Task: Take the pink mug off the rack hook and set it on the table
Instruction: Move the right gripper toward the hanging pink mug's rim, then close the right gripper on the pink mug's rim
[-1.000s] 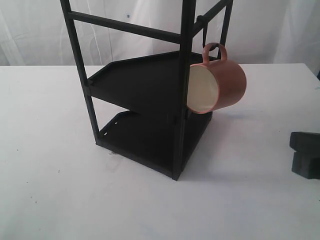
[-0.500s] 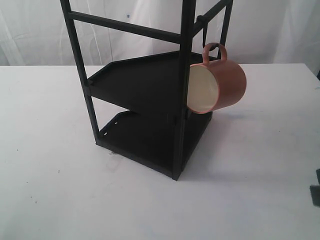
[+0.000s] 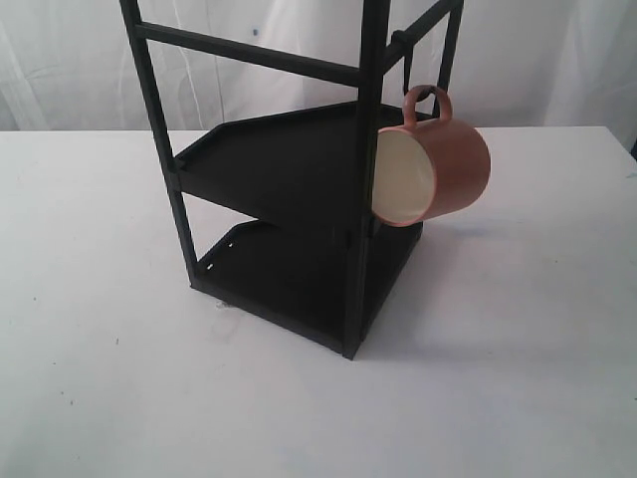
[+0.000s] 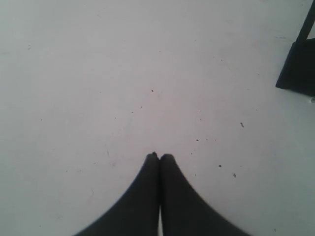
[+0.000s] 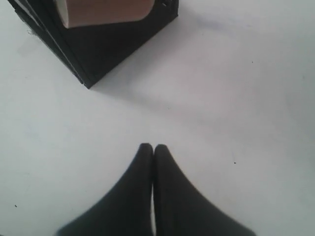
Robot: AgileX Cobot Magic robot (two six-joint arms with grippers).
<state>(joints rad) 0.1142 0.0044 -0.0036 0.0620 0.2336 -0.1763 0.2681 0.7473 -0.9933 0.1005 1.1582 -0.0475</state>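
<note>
The pink mug (image 3: 443, 165) hangs by its loop handle from the thin black rack hook (image 3: 408, 66) on the right side of the tall black rack (image 3: 289, 169), its cream inside facing left. A strip of the pink mug (image 5: 106, 12) shows at the edge of the right wrist view, above the rack base. Neither gripper appears in the exterior view. My left gripper (image 4: 159, 156) is shut with nothing in it, over the white table (image 4: 123, 73). Likewise shut and holding nothing, my right gripper (image 5: 152, 146) hovers over bare table, apart from the rack.
The rack has two black shelves and stands mid-table (image 3: 119, 378). A corner of its base (image 4: 298, 69) shows in the left wrist view. White curtain hangs behind the table.
The right gripper, seen at the exterior view's right edge a second ago, has drawn back out of that view. The mug and rack have not moved.
</note>
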